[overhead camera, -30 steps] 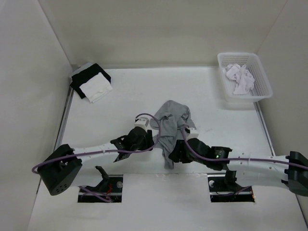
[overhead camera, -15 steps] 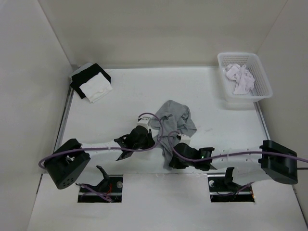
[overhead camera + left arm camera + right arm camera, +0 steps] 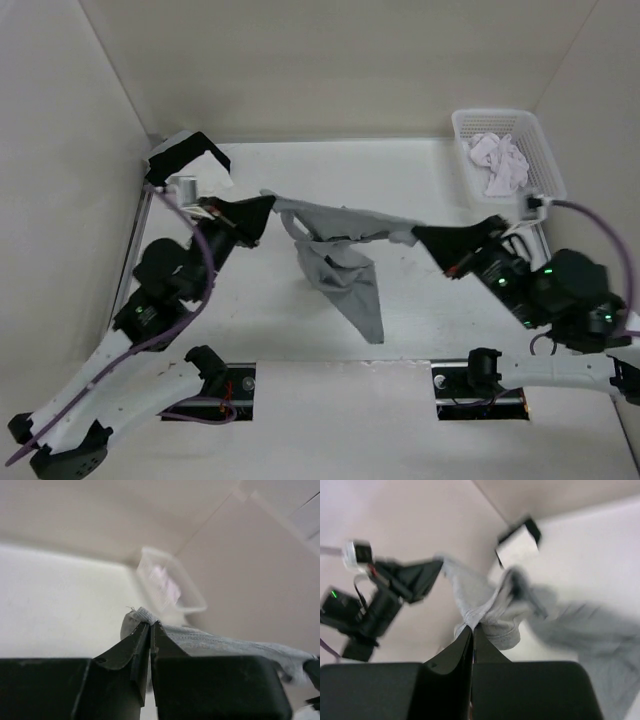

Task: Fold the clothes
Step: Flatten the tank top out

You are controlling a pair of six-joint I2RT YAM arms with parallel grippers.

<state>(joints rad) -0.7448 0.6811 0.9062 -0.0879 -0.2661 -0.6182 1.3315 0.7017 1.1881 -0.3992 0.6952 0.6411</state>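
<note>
grey tank top [image 3: 345,270] stretched, sagging mid-air

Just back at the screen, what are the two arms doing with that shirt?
Both arms hold the grey tank top up between them. The left gripper is shut on one edge, the right gripper on the opposite edge, so the span between them runs taut while the rest droops toward the table. No fold is made yet.
</note>
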